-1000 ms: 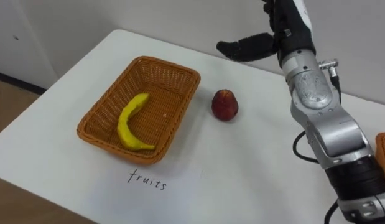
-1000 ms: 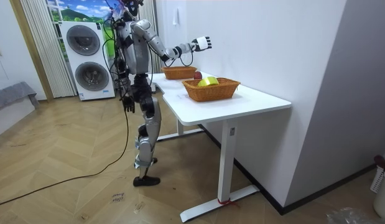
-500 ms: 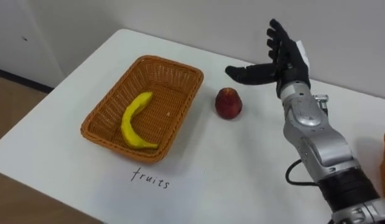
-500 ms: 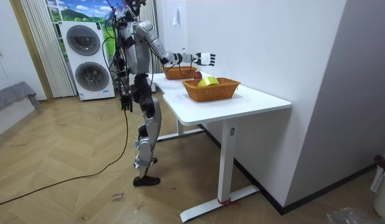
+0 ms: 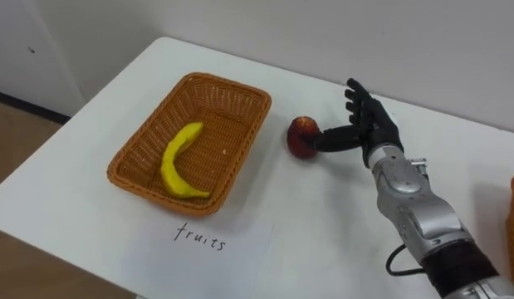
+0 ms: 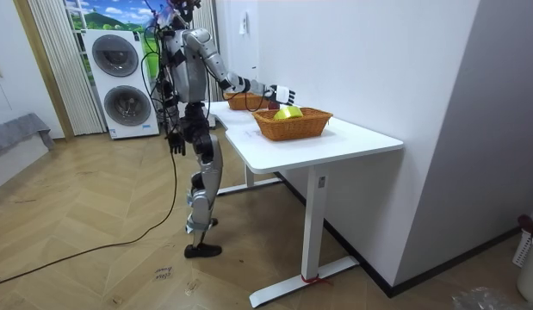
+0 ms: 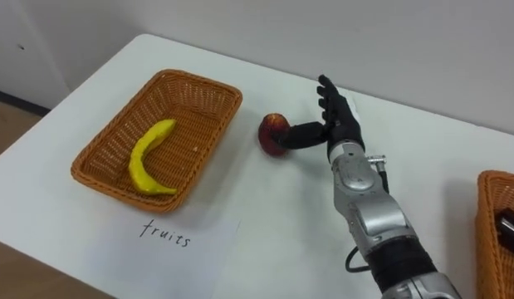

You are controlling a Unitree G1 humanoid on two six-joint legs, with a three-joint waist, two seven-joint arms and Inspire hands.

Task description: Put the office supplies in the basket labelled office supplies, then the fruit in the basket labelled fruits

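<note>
A red apple [image 5: 302,137] rests on the white table [image 5: 323,224], just right of the wicker fruit basket [image 5: 144,170]. A yellow banana [image 5: 175,160] lies inside that basket. My right hand [image 5: 366,126] sits low beside the apple on its right, fingers straight and spread, thumb tip touching the apple's side. In the right eye view the same hand [image 7: 335,120] meets the apple [image 7: 272,133] by the basket [image 7: 103,170] with the banana [image 7: 149,155]. The room view shows my right arm stretched over the table and my left hand [image 6: 173,142] hanging at my side.
A paper sheet [image 5: 203,241] with a handwritten label lies in front of the fruit basket. A second wicker basket [image 7: 495,241] stands at the table's right edge with a dark item in it. A wall runs behind the table. Washing machines [image 6: 120,82] stand behind me.
My right hand came down from high above the table to the apple's right side, and its thumb now touches the apple. The apple, banana and basket stayed put.
</note>
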